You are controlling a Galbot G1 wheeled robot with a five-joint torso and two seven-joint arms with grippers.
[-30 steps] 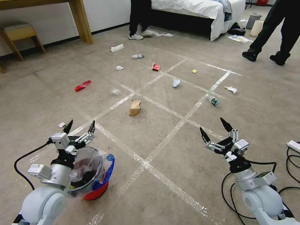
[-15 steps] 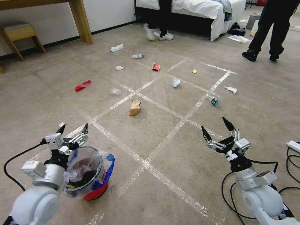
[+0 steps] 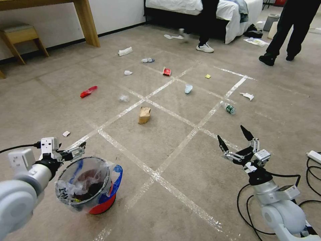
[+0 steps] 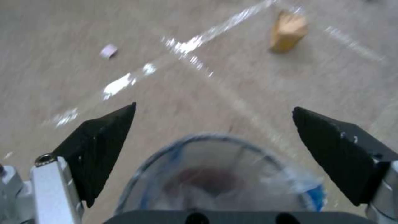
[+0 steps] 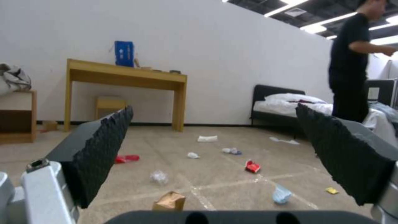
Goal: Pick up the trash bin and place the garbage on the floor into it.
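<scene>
1. On the carpet at the robot's near left stands the trash bin point(image 3: 87, 185), red base down and lined mouth facing up, so its long axis runs roughly vertical, tipped a little toward the camera; the blue-edged bag spills over the rim on the side toward the robot's right.
2. Just beside the bin's far-left rim hangs the left gripper point(image 3: 72, 152), fingers spread with nothing between them; in the left wrist view the rim point(image 4: 215, 140) lies between and below the two dark tips.
3. The step in hand looks like the approach to pick up the bin; next the jaws need to straddle the rim and close on it.
4. Farther out lies the garbage: a brown paper bag point(image 3: 144, 115), a red wrapper point(image 3: 88, 91), a clear bottle point(image 3: 227, 107).
5. The right gripper point(image 3: 234, 143) hovers spread and empty at the near right.
</scene>
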